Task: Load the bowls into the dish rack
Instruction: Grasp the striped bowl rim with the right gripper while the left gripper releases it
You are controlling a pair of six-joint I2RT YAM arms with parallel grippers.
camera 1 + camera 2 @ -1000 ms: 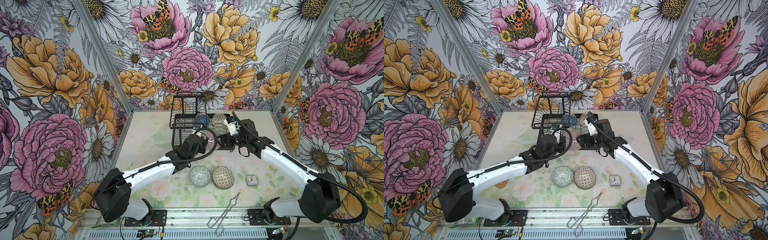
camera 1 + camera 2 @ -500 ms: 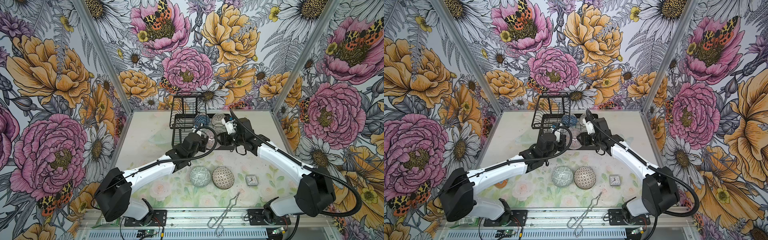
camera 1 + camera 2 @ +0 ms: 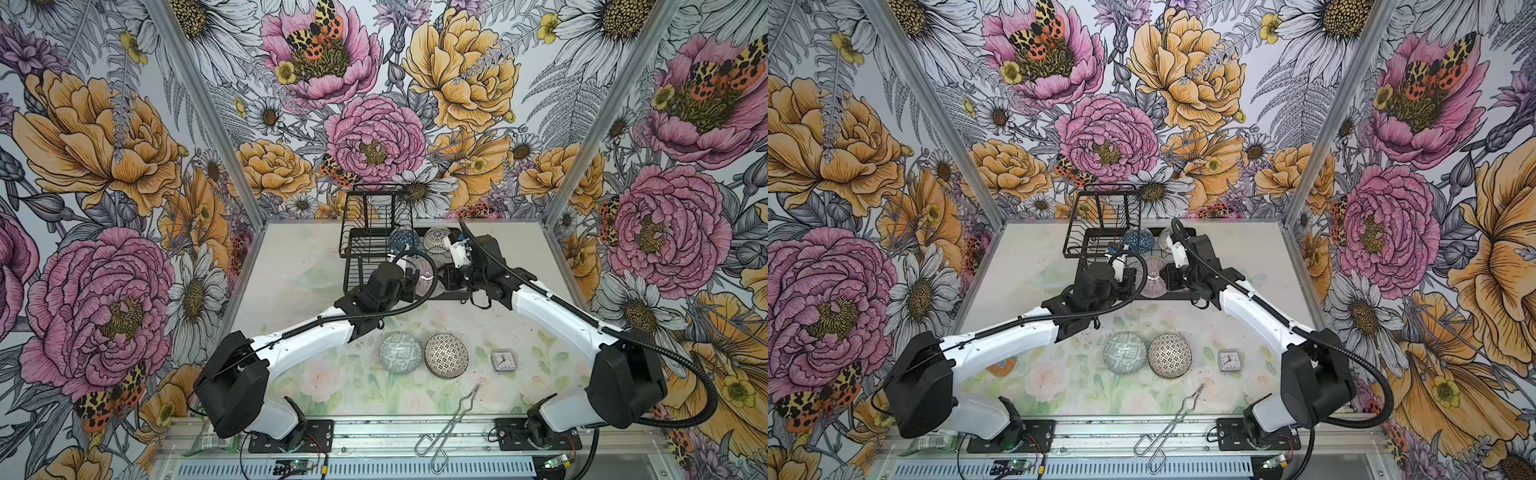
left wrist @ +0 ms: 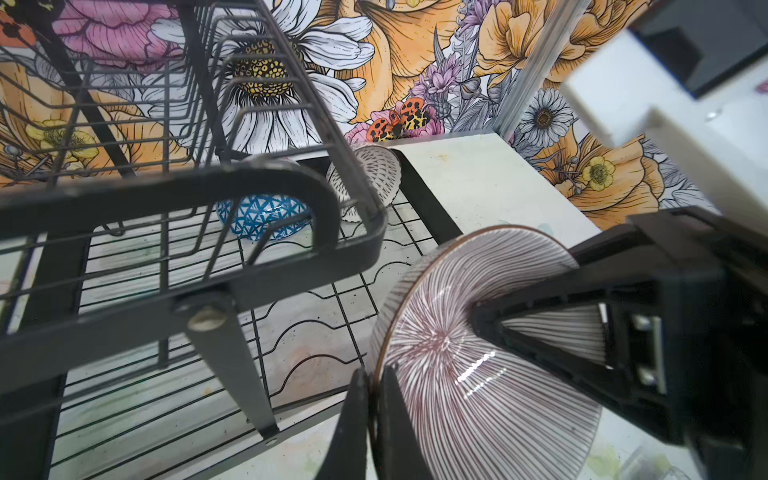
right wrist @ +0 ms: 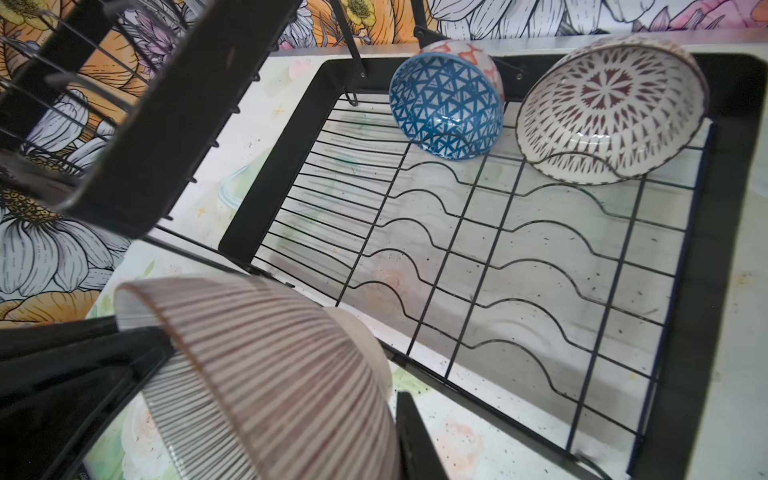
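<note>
Jaws on both arms meet at the pink-striped bowl (image 3: pixel 424 277), which hangs on edge over the front of the dish rack (image 5: pixel 282 166), above its lower tray. The left jaws are squeezed tight on the bowl's rim, one finger on each face. The right jaws are narrowed onto the bowl's wall: one finger lies inside the hollow, its mate presses the outside near the foot. At the back of the dish rack's lower tray, the blue triangle bowl (image 5: pixel 444 108) and the white bowl with dark dashes (image 5: pixel 611 108) lean side by side in the wavy slots. In front of the dish rack, the green-grey maze bowl (image 3: pixel 400 352) and the mosaic bowl (image 3: pixel 446 355) sit just beside each other on the desk (image 3: pixel 540 257).
</note>
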